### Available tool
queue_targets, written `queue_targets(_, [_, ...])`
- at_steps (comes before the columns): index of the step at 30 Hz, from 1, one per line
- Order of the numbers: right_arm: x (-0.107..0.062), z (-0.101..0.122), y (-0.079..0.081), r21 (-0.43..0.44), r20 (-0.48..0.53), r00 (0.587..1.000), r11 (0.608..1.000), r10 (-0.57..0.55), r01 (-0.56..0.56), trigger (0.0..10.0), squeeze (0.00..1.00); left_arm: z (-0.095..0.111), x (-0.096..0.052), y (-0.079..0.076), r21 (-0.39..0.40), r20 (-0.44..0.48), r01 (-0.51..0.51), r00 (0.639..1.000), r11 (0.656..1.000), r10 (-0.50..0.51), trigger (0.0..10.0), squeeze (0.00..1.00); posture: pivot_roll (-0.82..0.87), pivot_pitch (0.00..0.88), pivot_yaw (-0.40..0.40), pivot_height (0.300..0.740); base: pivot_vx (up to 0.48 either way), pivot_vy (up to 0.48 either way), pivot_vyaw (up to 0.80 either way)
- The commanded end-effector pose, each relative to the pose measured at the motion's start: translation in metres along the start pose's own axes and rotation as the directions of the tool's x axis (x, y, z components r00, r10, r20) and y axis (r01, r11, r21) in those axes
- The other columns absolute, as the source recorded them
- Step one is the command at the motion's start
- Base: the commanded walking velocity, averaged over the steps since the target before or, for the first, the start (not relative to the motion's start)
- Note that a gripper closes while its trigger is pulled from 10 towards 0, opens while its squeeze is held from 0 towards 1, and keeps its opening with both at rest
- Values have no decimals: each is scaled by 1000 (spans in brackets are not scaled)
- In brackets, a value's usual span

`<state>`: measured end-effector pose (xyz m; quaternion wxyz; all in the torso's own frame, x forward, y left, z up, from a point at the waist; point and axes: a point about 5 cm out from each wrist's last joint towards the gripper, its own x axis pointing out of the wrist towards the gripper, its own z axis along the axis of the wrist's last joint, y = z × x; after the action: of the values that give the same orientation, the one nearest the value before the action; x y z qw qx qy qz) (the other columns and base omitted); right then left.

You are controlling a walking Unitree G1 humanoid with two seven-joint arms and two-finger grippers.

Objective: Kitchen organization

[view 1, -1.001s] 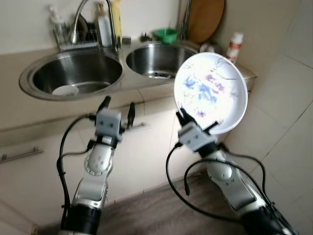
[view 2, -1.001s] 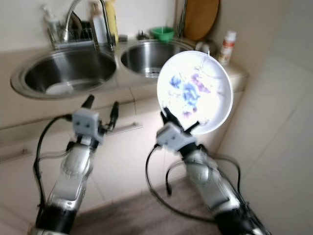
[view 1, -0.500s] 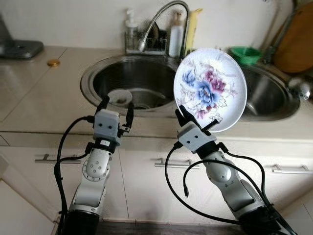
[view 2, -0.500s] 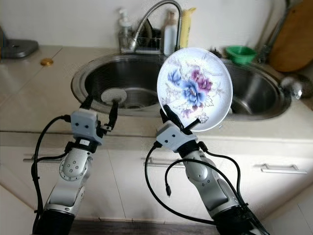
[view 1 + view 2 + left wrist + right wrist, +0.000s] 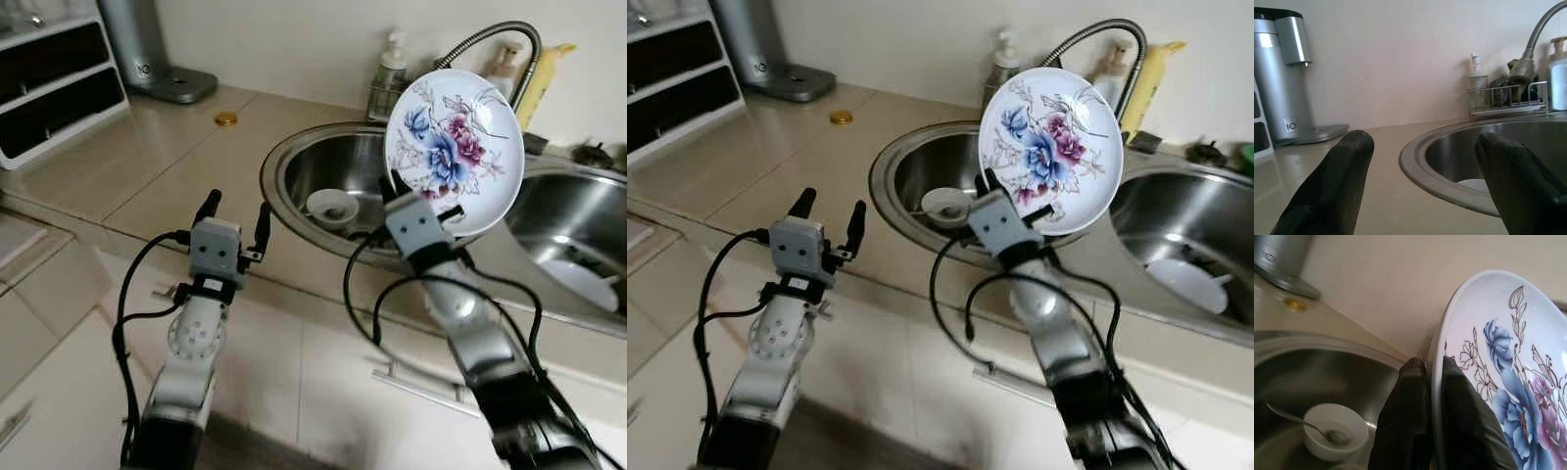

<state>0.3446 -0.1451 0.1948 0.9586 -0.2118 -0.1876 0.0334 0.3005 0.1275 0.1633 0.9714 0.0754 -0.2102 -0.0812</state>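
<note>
A white plate [image 5: 453,150] painted with blue and purple flowers stands upright in front of the sink, held by its lower rim. My right gripper [image 5: 423,203] is shut on the plate, one finger on each face [image 5: 1464,426]. My left gripper [image 5: 235,211] hovers open and empty over the beige counter edge, left of the left sink basin [image 5: 333,181]. A small white bowl [image 5: 332,207] with a spoon in it sits in that basin. A white dish [image 5: 578,283] lies in the right basin [image 5: 573,225].
A curved faucet [image 5: 490,44], a soap dispenser [image 5: 390,76], a yellow bottle [image 5: 538,73] and a sponge rack line the wall behind the sinks. A silver appliance [image 5: 142,49] and a black drawer unit [image 5: 49,83] stand at the far left. A gold cap [image 5: 226,118] lies on the counter.
The camera has swung left, so the counter, appliance and drawers have come into view. The plate stays gripped upright by my right gripper; my left gripper stays open.
</note>
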Motion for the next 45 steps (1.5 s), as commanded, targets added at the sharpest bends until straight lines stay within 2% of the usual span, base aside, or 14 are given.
queue_targets(1, [6, -6, -19, 63, -62, 994, 993, -93, 97, 10000, 0, 4, 1, 0, 6, 16, 8, 1000, 1000, -8, 10000, 0, 86, 0, -55, 740, 0, 0, 0])
queue_targets(4, [10, -13, -30, 142, -120, 983, 978, -138, 154, 10000, 0, 4, 0, 0, 6, 14, 11, 1000, 1000, -11, 10000, 0, 89, 0, -56, 740, 0, 0, 0])
queue_targets(7, [14, -21, -37, 178, -189, 969, 965, -159, 193, 10000, 0, 3, 0, 0, 6, 12, 13, 1000, 1000, -13, 10000, 0, 89, 0, -56, 740, 0, 0, 0])
queue_targets(9, [17, -30, -43, 248, -272, 947, 939, -171, 240, 10000, 0, 3, 0, -1, 10, 9, 15, 1000, 1000, -16, 10000, 0, 91, 0, -56, 740, 0, 0, -800])
queue_targets(19, [25, -34, -53, 264, -300, 938, 929, -174, 257, 10000, 0, 3, 0, -1, 9, 11, 22, 1000, 1000, -22, 10000, 0, 94, 0, -52, 740, 0, 0, -800])
queue_targets(26, [29, -30, -52, 247, -252, 955, 943, -159, 223, 10000, 0, 4, 0, 0, 9, 11, 21, 1000, 1000, -21, 10000, 0, 99, 0, -50, 740, 0, 0, -800])
queue_targets(34, [31, -24, -51, 243, -212, 964, 946, -163, 213, 10000, 0, 3, 0, 1, 4, 4, 21, 1000, 1000, -21, 10000, 0, 98, 0, -49, 740, 0, 0, 0])
queue_targets(40, [31, -10, -56, 166, -98, 973, 960, -210, 224, 10000, 0, 5, 0, 1, -1, 22, 21, 1000, 1000, -21, 10000, 0, 91, 0, -44, 740, 341, 0, 0])
queue_targets(45, [30, -6, -56, 138, -61, 974, 964, -220, 227, 10000, 0, 6, 0, 1, -4, 25, 25, 999, 1000, -25, 10000, 0, 91, 0, -44, 740, 373, 0, 0])
